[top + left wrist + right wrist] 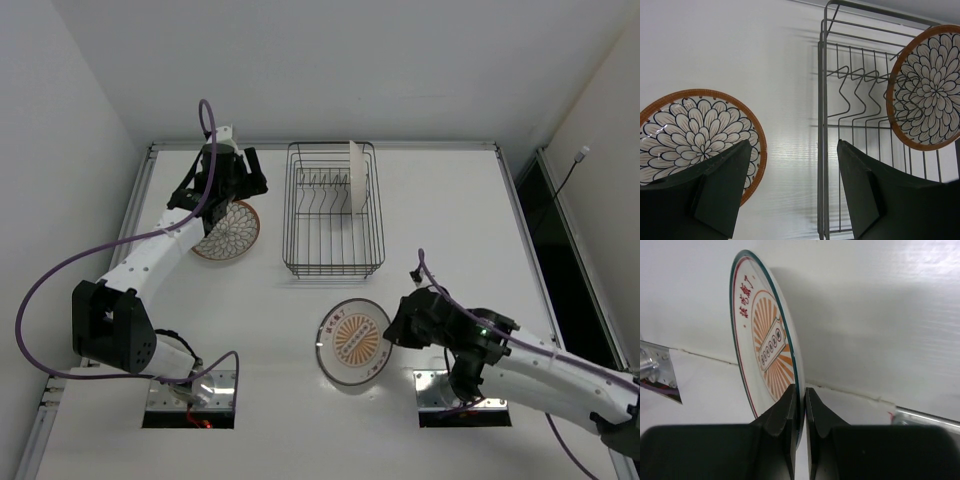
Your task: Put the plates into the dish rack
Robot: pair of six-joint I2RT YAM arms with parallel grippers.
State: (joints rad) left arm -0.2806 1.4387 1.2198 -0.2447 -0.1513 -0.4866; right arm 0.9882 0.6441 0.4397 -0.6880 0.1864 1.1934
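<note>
The black wire dish rack (333,262) stands at the table's middle back. One plate (357,178) stands upright in its right side, white underside showing from above; the left wrist view shows this plate's petal-patterned face (927,87) and the rack (823,125). A second petal-patterned plate (232,232) lies flat left of the rack, also in the left wrist view (690,127). My left gripper (250,180) is open and empty above that plate's far edge (794,142). My right gripper (395,325) is shut on the right rim of a third plate (350,343) with an orange sunburst face (765,340), in front of the rack.
White walls close in the table at the back and both sides. A raised rail (140,190) runs along the table's left edge. Two metal base plates (190,395) (440,390) sit at the near edge.
</note>
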